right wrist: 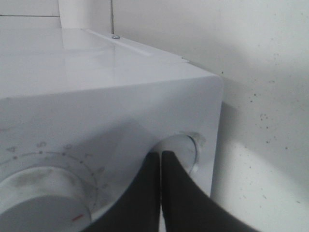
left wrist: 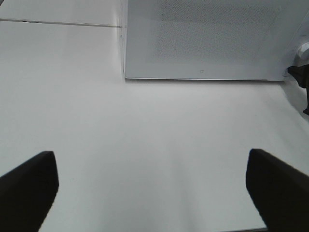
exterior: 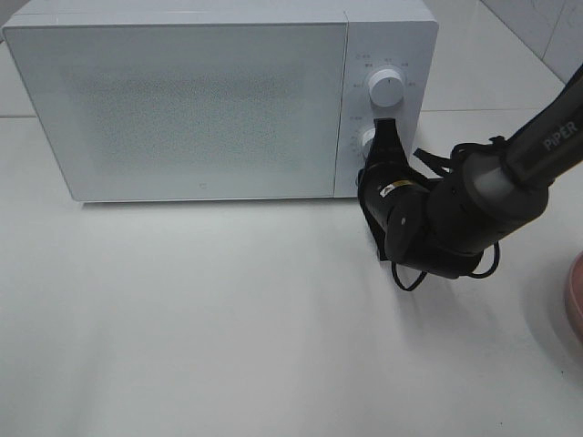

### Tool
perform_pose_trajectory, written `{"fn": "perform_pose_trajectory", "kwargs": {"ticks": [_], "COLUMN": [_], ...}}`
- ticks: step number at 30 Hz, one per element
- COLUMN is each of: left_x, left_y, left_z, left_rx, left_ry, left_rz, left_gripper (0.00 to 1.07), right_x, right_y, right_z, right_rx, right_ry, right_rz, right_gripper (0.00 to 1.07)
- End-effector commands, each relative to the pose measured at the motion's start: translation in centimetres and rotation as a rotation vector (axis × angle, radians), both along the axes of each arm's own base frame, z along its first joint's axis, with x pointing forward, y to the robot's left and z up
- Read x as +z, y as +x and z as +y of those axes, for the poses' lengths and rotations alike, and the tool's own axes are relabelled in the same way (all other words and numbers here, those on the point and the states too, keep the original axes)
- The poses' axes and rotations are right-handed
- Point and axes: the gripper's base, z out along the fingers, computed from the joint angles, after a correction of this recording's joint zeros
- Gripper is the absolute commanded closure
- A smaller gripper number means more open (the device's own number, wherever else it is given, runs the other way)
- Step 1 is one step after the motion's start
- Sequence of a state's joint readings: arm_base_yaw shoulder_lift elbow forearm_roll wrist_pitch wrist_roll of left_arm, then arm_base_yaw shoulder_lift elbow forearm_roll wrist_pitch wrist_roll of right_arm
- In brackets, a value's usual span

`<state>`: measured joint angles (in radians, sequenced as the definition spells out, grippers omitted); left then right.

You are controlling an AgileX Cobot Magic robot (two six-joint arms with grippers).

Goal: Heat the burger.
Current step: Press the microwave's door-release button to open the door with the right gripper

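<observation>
Door-opening, we judge: right pincer, pressed together, meets the door button of the microwave; left pincer spread; next we push it in.

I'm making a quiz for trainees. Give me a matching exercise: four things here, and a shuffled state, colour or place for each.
Things:
1 left pincer
2 right pincer
3 plate
4 upper knob

States:
a pink
b shut, at door button
c open
d white

Pairs: 1-c, 2-b, 3-a, 4-d
</observation>
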<state>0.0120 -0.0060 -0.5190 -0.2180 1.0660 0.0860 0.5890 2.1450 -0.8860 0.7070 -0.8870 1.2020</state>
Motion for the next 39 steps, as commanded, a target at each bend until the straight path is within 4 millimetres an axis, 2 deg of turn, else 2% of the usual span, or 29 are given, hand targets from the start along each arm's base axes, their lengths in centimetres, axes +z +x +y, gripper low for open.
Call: {"fn": "perform_pose_trajectory", "kwargs": {"ticks": [1, 8, 15, 16, 22, 27, 39], "left_x": [-0.1, -0.1, -0.1, -0.1, -0.1, -0.1, -0.1], "left_y": [-0.3, -0.3, -0.3, -0.3, -0.3, -0.3, -0.3], "left_z": [0.0, 0.0, 0.0, 0.0, 0.0, 0.0, 0.0], "left_rx": [0.002, 0.002, 0.002, 0.002, 0.002, 0.002, 0.002], "left_ry": [0.000, 0.000, 0.000, 0.000, 0.000, 0.000, 0.000], "left_rz": [-0.013, -0.013, -0.013, -0.013, -0.013, -0.013, -0.013], "left_gripper": [0.09, 0.09, 0.09, 0.09, 0.09, 0.09, 0.09], "right_x": [0.9, 1.2, 3.0, 3.7, 5.2, 5.2, 4.7], "right_y": [0.9, 1.7, 2.7, 3.3, 5.0, 6.0, 6.1], "right_z": [0.1, 0.3, 0.5, 0.3, 0.0, 0.3, 0.5], "right_rx": [-0.013, -0.037, -0.065, -0.087, -0.111, -0.116, -0.095], "right_ry": [-0.008, -0.010, -0.019, -0.013, -0.028, -0.031, -0.018], "right_rz": [-0.081, -0.147, -0.291, -0.343, -0.417, -0.429, -0.366], "right_gripper": [1.07, 1.07, 1.07, 1.07, 1.07, 1.07, 1.07]}}
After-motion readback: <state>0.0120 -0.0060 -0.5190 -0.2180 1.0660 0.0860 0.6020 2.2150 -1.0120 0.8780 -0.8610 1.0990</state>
